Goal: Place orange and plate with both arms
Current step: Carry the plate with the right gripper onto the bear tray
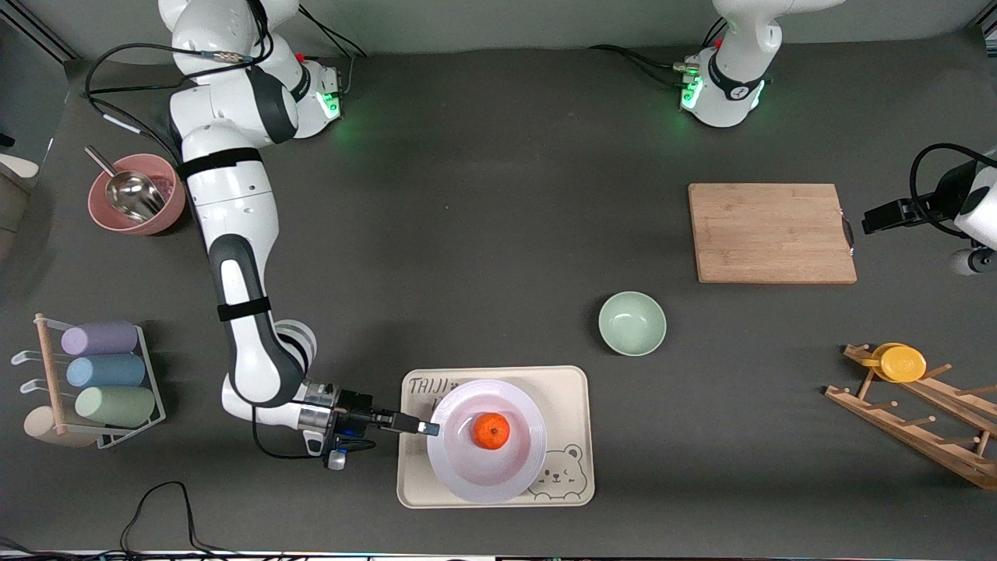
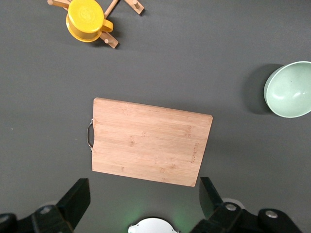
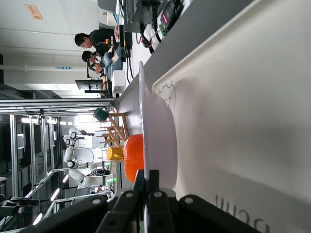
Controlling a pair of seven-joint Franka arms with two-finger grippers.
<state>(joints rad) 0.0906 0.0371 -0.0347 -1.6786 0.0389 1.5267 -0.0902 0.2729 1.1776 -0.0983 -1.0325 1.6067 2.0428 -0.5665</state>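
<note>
On the dark grey table (image 1: 483, 257), the right end effector (image 1: 427, 428) pinches the rim of the white plate (image 1: 498, 475) held above the beige bear tray (image 1: 572, 389); the orange (image 1: 491, 431) sits in the plate. The left end effector (image 2: 143, 204) hangs spread open over the wooden cutting board (image 2: 150, 141), waiting

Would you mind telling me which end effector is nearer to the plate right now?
Right. The right end effector is shut on the rim of the plate holding the orange. The left end effector hovers open over the cutting board.
</note>
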